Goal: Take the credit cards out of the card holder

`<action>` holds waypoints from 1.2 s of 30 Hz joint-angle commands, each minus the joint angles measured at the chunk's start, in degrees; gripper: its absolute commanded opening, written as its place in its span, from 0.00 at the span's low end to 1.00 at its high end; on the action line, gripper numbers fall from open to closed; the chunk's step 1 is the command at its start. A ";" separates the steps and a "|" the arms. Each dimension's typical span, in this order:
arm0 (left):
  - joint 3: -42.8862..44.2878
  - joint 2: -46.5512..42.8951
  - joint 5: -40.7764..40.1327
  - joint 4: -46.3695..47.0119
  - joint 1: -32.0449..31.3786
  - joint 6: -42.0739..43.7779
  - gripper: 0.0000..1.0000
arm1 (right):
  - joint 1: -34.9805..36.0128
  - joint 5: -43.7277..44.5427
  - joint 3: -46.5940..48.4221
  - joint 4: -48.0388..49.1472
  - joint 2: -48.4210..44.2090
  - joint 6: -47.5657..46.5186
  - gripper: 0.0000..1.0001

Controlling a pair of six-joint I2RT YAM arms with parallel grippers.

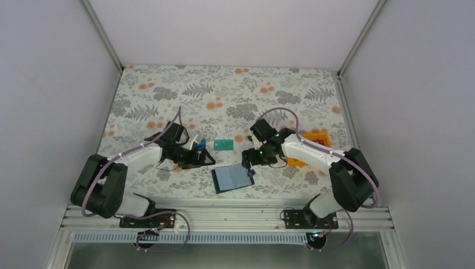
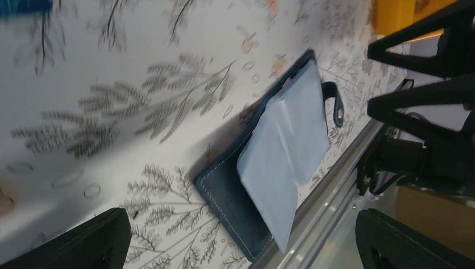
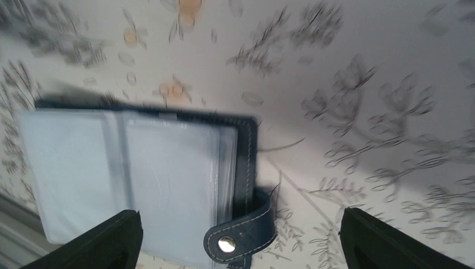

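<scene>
Seemingly well along: the left gripper (image 1: 206, 157) and right gripper (image 1: 248, 169) both gape wide, empty. A flat navy-and-blue pocketed card holder (image 1: 232, 179) lies open just under the right one, its visible sleeves looking bare. A thin teal-green plastic card (image 1: 223, 144) rests just beyond the left.

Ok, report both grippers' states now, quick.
Left gripper: open, holding nothing.
Right gripper: open, holding nothing, over the card holder.
</scene>
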 commanded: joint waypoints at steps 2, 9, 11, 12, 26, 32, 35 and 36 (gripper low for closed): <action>-3.68 1.91 5.51 7.21 0.08 -10.37 0.99 | 2.43 -7.92 -4.71 3.33 3.09 1.65 0.89; -9.64 4.94 6.91 11.70 -0.10 -14.15 0.98 | 2.43 -15.00 -8.62 9.97 7.90 1.07 0.88; -9.32 6.86 6.59 12.04 -0.53 -13.72 0.96 | 2.44 -16.98 -8.47 11.26 9.18 0.85 0.86; -8.98 7.72 6.47 12.08 -0.98 -13.43 0.94 | 2.43 -18.01 -8.35 11.84 9.76 0.83 0.85; -2.96 13.84 5.93 13.43 -7.22 -10.91 0.78 | 2.53 -24.44 -6.09 16.20 12.21 2.95 0.70; -0.77 13.61 6.77 12.92 -8.24 -8.56 0.36 | 2.61 -25.47 -5.26 16.22 10.83 2.30 0.69; -0.13 12.79 7.85 12.92 -8.22 -7.51 0.16 | 1.57 -25.50 -5.53 15.73 8.98 1.16 0.69; 0.13 12.37 8.37 12.94 -8.23 -7.22 0.11 | 1.03 -25.69 -5.53 15.55 8.56 1.00 0.69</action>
